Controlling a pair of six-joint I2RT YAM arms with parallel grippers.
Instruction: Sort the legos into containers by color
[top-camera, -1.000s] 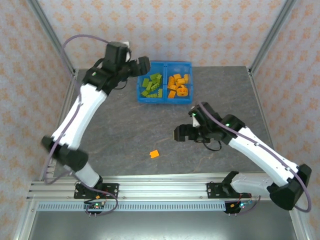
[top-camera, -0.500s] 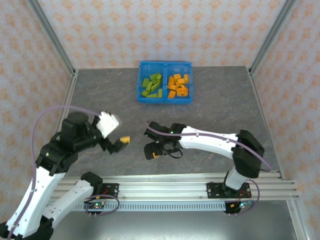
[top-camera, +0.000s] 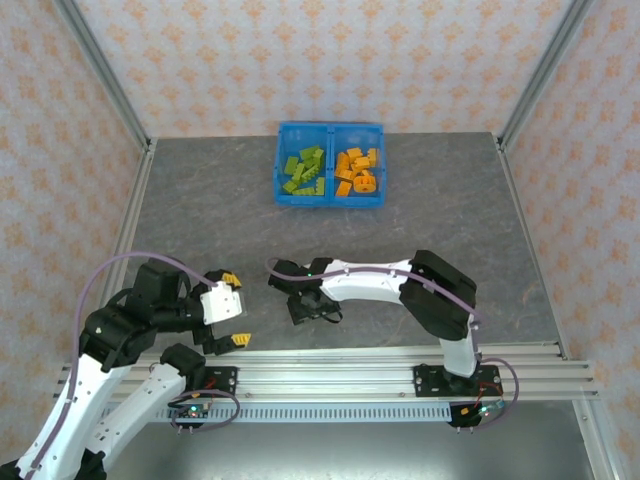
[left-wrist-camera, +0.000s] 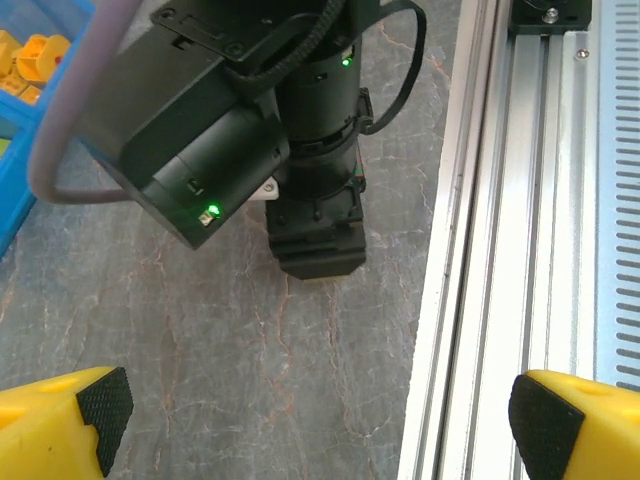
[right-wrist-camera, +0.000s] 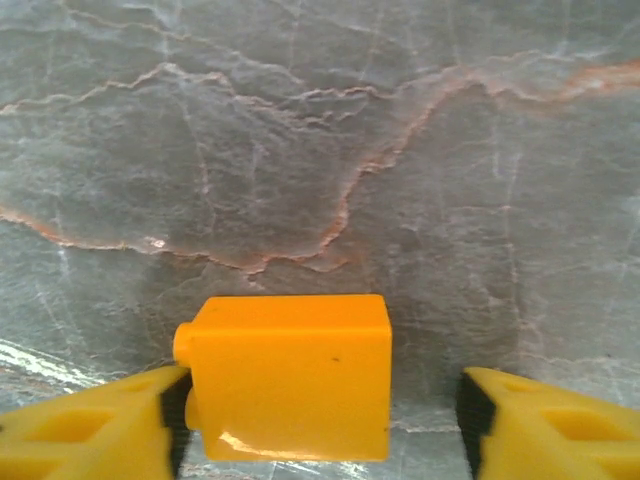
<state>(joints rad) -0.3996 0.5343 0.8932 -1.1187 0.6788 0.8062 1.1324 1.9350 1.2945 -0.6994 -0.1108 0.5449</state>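
Between the yellow jaws of the right gripper (right-wrist-camera: 320, 415), a small orange plastic lego brick (right-wrist-camera: 290, 385) is lying on the grey marbled counter (right-wrist-camera: 400, 150), touching the nine-o'clock jaw, clear of the three-o'clock one; these jaws are standing apart, as are those of the left gripper (left-wrist-camera: 320, 408).

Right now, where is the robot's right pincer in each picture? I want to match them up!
Top external: the right pincer is low and a bit left of centre, pointing down at the table.
Left wrist: it is the black block at upper centre, left of the silver rail.
Right wrist: its yellow fingertips poke in at the bottom corners, either side of an orange lego.
Shared landmark: the grey marbled table underneath it.
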